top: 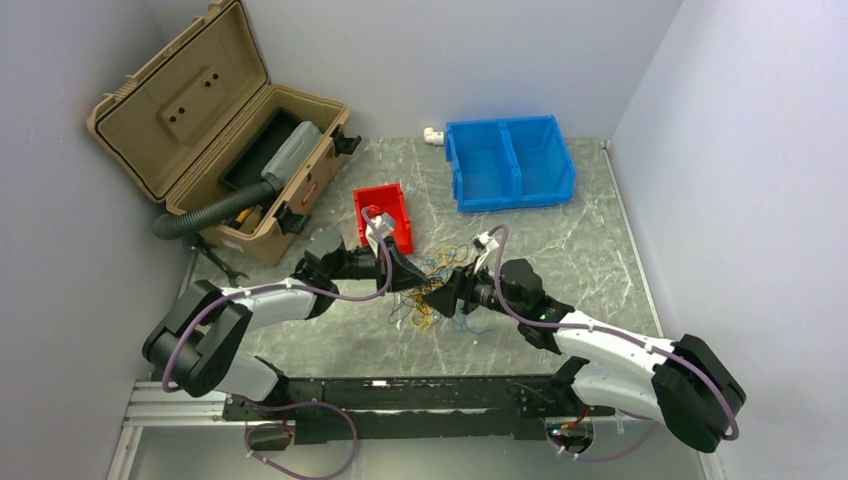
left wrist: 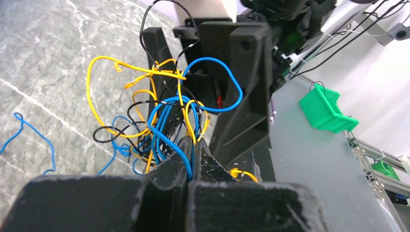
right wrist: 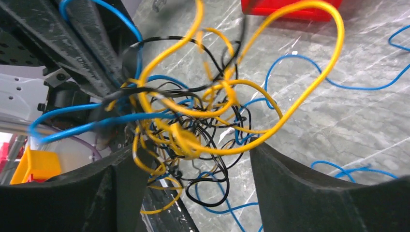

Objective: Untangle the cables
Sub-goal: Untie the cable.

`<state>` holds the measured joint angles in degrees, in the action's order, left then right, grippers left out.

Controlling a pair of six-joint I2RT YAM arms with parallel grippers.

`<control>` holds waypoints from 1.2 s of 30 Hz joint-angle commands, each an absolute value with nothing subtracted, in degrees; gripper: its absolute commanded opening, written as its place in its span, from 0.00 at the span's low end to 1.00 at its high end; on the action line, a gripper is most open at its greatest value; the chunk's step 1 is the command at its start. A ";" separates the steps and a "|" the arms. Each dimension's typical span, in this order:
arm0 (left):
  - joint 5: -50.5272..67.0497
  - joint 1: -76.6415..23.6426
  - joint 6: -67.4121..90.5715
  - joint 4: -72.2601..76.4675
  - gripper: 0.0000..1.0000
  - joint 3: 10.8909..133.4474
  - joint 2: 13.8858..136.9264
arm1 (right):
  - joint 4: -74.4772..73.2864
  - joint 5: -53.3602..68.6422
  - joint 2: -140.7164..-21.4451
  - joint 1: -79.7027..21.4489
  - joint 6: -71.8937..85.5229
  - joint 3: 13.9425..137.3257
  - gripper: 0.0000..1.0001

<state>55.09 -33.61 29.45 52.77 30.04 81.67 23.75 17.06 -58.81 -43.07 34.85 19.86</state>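
My left tool (left wrist: 193,145) is clamped shut on blue strands of the cables (top: 432,288), a blue, yellow and black clump at mid-surface (top: 570,260), between my two tools. The clump has no clear long axis, and loose strands trail toward the near edge. My right tool (right wrist: 191,159) stands wide, jaws flanking the clump, gripping nothing.

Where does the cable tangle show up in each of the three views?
Top external: cable tangle at picture centre.
Left wrist: tangle centre, above the shut left hand.
Right wrist: tangle centre, inside the open right hand.
Shared landmark: the grey marbled table.
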 commanded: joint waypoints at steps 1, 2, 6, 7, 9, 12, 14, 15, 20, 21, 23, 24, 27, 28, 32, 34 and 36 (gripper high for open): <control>59.15 -33.49 32.88 61.66 0.00 29.45 81.49 | 31.55 19.28 -61.06 -43.99 35.30 21.14 0.68; 59.29 -33.53 32.95 61.67 0.00 29.44 81.33 | 31.89 19.14 -61.11 -44.09 35.45 21.30 0.59; 58.09 -33.58 31.34 59.56 0.00 29.01 79.70 | 29.31 14.11 -57.75 -44.16 36.38 21.25 0.11; 57.57 -33.62 30.58 58.18 0.00 29.01 79.11 | 26.95 11.73 -56.11 -44.15 36.84 20.98 0.04; 56.17 -33.62 28.89 55.46 0.00 28.93 77.69 | 22.16 5.73 -50.63 -44.21 38.21 20.00 0.00; 53.64 -33.60 25.72 50.82 0.00 28.82 75.62 | 9.54 -7.30 -43.14 -44.25 41.20 19.54 0.00; 51.58 -33.62 24.23 48.04 0.00 28.74 74.46 | -0.26 -16.60 -39.49 -44.10 44.30 19.88 0.00; 50.94 -33.58 23.77 47.33 0.00 28.74 74.18 | -5.10 -20.88 -38.08 -44.12 45.87 20.05 0.00; 48.61 -33.58 22.23 43.55 0.00 29.33 74.20 | -25.42 -37.89 -35.00 -44.10 60.36 21.31 0.00; 48.08 -33.64 21.71 42.76 0.00 29.43 74.12 | -28.50 -40.15 -35.01 -44.06 64.32 21.72 0.00; 46.09 -33.62 20.50 39.99 0.00 29.72 73.93 | -35.80 -45.69 -35.23 -44.10 71.12 22.55 0.00; 44.55 -33.60 19.78 37.98 0.00 30.05 73.70 | -38.68 -47.76 -35.49 -44.06 74.94 22.89 0.00; 37.69 -33.45 17.41 29.78 0.00 31.30 72.55 | -48.58 -53.74 -36.57 -44.05 86.76 24.08 0.00; 34.81 -33.25 17.11 28.01 0.00 31.37 72.18 | -50.86 -54.98 -37.09 -44.02 89.47 24.76 0.00; 29.06 -31.65 17.52 25.11 0.00 31.03 71.89 | -45.68 -56.08 -39.02 -43.99 80.03 26.74 0.00; 24.34 -31.26 17.81 21.55 0.00 31.40 71.47 | -47.62 -57.10 -40.50 -44.03 81.96 27.52 0.00; 17.43 -30.88 17.91 17.57 0.00 31.40 69.75 | -50.98 -58.79 -41.78 -44.03 85.17 28.50 0.00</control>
